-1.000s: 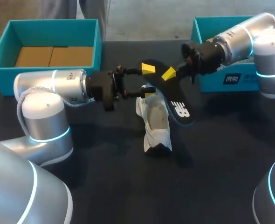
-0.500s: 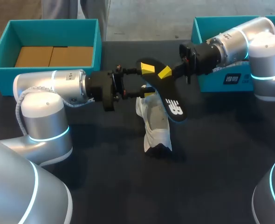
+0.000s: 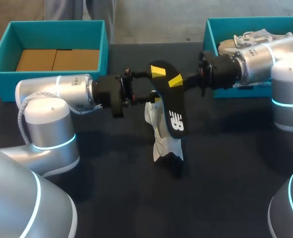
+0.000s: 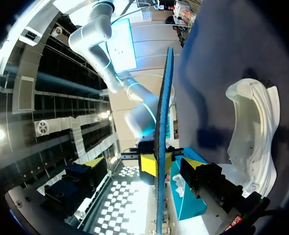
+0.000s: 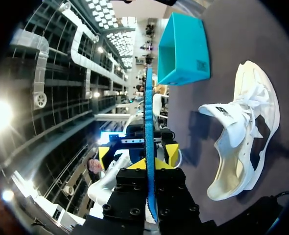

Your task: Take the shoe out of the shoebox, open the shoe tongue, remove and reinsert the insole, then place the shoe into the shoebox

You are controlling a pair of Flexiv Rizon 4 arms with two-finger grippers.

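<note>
My right gripper (image 3: 174,81) is shut on the toe end of a black insole (image 3: 171,106), which hangs tilted above the white shoe (image 3: 165,142). The shoe lies on the dark table, its opening up. My left gripper (image 3: 158,87) stands open beside the shoe, one yellow tip on each side of the insole's held end, not touching it. In the right wrist view the insole (image 5: 148,112) shows edge-on in my right gripper (image 5: 148,165), with the shoe (image 5: 242,142) beside it. In the left wrist view the insole (image 4: 161,122) shows edge-on too, next to the shoe (image 4: 254,132).
A teal shoebox (image 3: 7,74) with brown cardboard inside stands at the back left. A second teal box (image 3: 211,29) at the back right holds another white shoe (image 3: 251,38). My right forearm lies in front of that box.
My right gripper has swung the insole left and down, from slanting off to the right to hanging over the shoe. The right forearm dropped lower. My left arm stayed still.
</note>
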